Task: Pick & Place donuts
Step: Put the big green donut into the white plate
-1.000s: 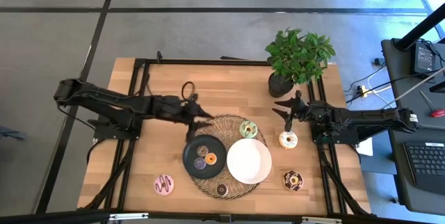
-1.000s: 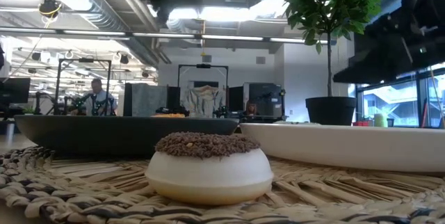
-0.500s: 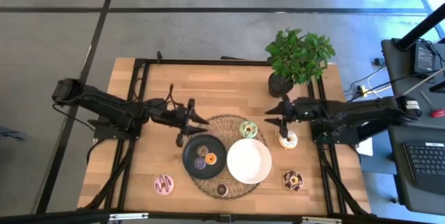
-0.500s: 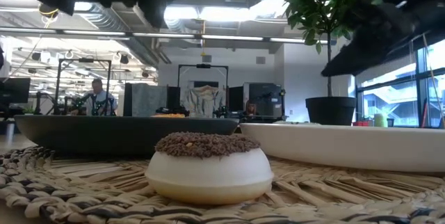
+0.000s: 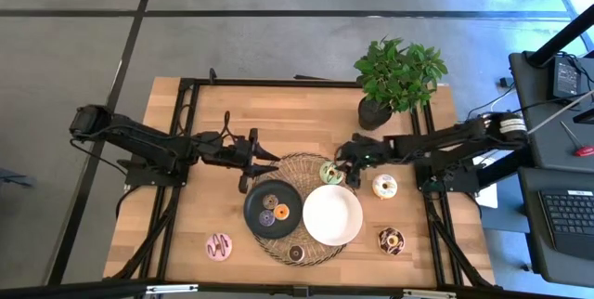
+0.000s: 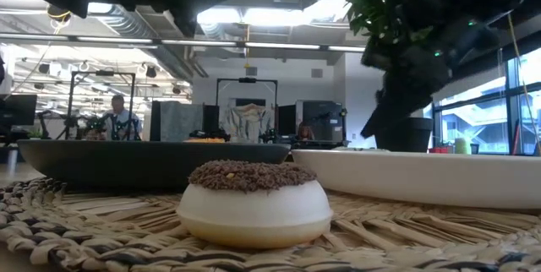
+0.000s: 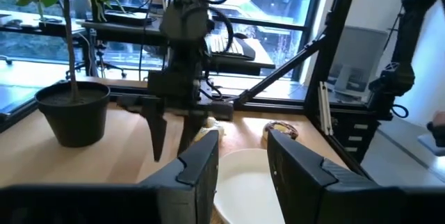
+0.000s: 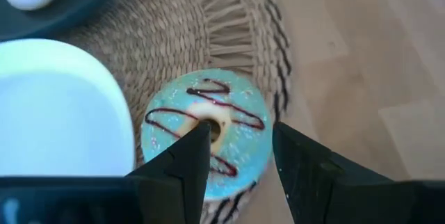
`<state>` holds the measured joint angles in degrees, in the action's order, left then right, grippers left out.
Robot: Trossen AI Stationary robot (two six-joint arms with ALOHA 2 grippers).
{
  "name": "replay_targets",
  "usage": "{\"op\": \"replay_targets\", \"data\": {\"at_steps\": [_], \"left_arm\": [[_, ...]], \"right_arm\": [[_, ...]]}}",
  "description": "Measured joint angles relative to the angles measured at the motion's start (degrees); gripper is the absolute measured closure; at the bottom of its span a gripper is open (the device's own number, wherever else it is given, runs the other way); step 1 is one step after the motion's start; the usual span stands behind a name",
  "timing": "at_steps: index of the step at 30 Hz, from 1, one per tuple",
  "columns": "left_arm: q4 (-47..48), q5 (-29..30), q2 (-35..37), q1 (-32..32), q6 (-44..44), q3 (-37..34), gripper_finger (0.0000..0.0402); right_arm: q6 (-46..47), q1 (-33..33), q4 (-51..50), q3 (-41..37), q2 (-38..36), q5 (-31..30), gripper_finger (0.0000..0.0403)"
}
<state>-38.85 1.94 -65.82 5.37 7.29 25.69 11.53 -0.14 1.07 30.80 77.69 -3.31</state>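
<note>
Over the woven mat's (image 5: pixel 311 164) right edge, the right gripper (image 8: pixel 240 147) hangs open and empty above the green donut (image 8: pixel 205 135), so I judge descending and closing comes next.

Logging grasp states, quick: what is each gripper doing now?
Left gripper: open, empty.
Right gripper: open, poised over the green donut.

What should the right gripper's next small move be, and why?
Probably straight down. The right gripper hangs open above the green-iced ring donut with dark drizzle on the woven straw mat, one finger over its hole and the other at its outer edge, not yet touching; lowering would let them close on it.
</note>
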Motion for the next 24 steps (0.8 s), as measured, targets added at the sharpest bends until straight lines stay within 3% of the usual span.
{"op": "replay_targets", "data": {"at_steps": [8, 14, 20, 24], "left_arm": [[0.0, 0.1, 0.0, 0.0, 0.0, 0.0, 0.0285], [0.0, 0.1, 0.0, 0.0, 0.0, 0.0, 0.0281], [0.0, 0.2, 0.0, 0.0, 0.0, 0.0, 0.0285], [0.0, 0.2, 0.0, 0.0, 0.0, 0.0, 0.0285]], "right_arm": [[0.4, 0.2, 0.1, 4.2, 10.3, -0.1, 0.0246], [0.2, 0.3, -0.9, 6.2, 12.9, -0.3, 0.0256], [-0.8, 0.4, -7.6, 9.7, 12.5, -5.8, 0.0323], [-3.0, 0.3, -10.4, 10.9, 12.5, -6.1, 0.0379]]}}
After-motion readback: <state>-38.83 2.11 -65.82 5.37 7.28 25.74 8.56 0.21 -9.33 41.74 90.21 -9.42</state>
